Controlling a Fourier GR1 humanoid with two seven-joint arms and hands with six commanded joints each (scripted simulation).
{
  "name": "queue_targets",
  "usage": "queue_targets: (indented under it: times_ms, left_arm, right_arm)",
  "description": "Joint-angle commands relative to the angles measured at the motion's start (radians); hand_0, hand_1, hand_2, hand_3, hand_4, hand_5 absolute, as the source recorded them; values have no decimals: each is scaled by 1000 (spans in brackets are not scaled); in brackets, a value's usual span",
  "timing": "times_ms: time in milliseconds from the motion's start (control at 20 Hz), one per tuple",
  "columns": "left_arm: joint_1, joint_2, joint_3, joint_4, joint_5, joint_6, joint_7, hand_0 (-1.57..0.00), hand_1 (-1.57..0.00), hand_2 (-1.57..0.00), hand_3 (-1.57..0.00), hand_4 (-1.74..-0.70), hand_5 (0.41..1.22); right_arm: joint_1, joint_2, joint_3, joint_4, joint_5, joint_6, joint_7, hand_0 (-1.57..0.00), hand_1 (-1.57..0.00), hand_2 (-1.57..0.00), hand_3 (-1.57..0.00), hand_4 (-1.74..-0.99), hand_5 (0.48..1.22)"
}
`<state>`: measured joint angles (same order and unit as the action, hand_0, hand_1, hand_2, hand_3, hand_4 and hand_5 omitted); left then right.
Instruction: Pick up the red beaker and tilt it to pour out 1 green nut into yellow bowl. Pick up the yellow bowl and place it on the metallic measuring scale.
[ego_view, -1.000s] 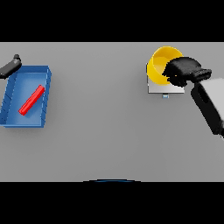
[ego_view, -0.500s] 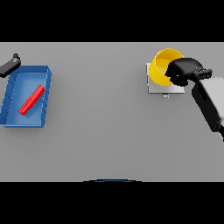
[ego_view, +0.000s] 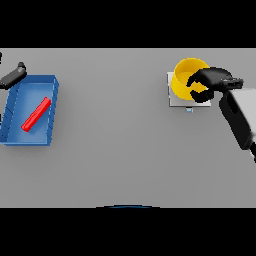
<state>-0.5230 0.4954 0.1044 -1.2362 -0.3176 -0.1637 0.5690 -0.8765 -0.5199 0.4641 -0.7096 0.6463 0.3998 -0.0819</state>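
Releasing the yellow bowl (ego_view: 186, 75) on the scale (ego_view: 176, 101), right hand (ego_view: 207, 82) opened at its rim (left hand (ego_view: 12, 76) idle)

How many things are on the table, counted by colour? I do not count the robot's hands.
Yellow: 1, the yellow bowl
Red: 1, the red beaker
Blue: 1, the blue tray
Metallic: 1, the measuring scale
Total: 4
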Motion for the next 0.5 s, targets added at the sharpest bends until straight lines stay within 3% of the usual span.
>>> queue_targets:
  times_ms: [0, 200, 450]
  left_arm:
    - [10, 1, 1, -10, 3, -2, -6, 1, 1, 1, 1, -854, 771]
    - [0, 2, 5, -8, 6, -3, 15, 1, 1, 1, 1, -856, 772]
    - [10, 1, -2, -34, -2, 3, 24, 1, 1, 1, 1, -851, 768]
  right_arm:
    - [1, 1, 1, -6, -1, 10, 19, -372, -279, -345, -558, -1501, 865]
    - [2, -9, 19, 10, 17, 14, -4, -152, -114, -182, -397, -1452, 818]
    - [-2, -13, 28, 21, 30, 5, -21, -49, -37, -59, -263, -1414, 796]
